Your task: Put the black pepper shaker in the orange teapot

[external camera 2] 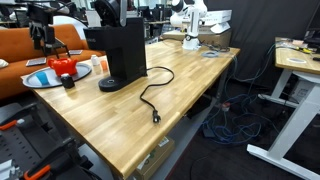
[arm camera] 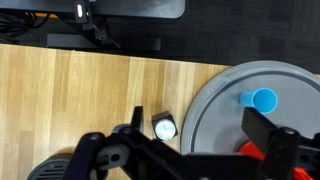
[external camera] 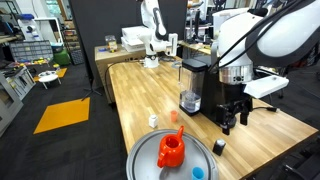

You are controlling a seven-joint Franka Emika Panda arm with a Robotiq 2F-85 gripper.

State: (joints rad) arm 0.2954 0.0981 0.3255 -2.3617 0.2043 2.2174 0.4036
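Two jaws are hanging wide apart above the counter [arm camera: 90, 100], gripping nothing. Where is the black pepper shaker [arm camera: 164, 127] sitting? (Desk)

It is standing upright on the bare wood between them, just beside the rim of the grey tray [arm camera: 220, 100] but not on it. The orange teapot [external camera: 171, 150] is resting on that tray, near at hand. (Photographer)

How is the shaker likely to be handling? (Desk)

Light and rigid, I am judging: a tiny hard block, probably smooth-sided. A glancing touch is risking tipping it over or squirting it out sideways. I am reckoning the hold belongs across the square body, about mid-height, with the jaws closing squarely from both sides and leaving the pale cap clear. (Photographer)

And the drop into the teapot? (Desk)

The pot is looking glossy and small, so a knock is liable to be shifting it on the tray. Its mouth is showing too small in these views for me to be judging the fit. (Photographer)
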